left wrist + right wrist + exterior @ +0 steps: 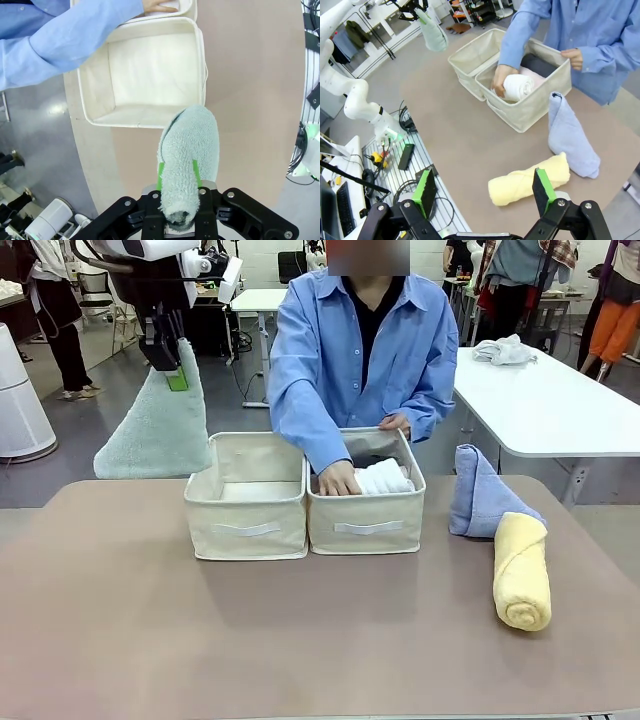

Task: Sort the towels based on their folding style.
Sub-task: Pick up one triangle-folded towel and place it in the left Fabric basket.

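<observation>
My left gripper (175,374) is shut on the tip of a pale green cone towel (156,430), which hangs high over the table's far left edge, left of the bins. In the left wrist view the green towel (190,152) sits between the fingers beside an empty beige bin (147,75). A person's hand (338,480) rests on a white roll (386,478) in the right bin (365,525), which also holds a dark grey roll (540,64) and a pink one (536,76). A light blue cone (482,495) and a yellow roll (522,570) lie at the right. My right gripper (484,192) hovers open, tilted toward the yellow roll (530,181) from a distance.
The two beige bins stand side by side at the middle of the brown table (300,640); the left bin (247,510) is empty. The person in a blue shirt (350,350) leans over the right bin. A white cloth bundle (503,350) lies on a white table behind.
</observation>
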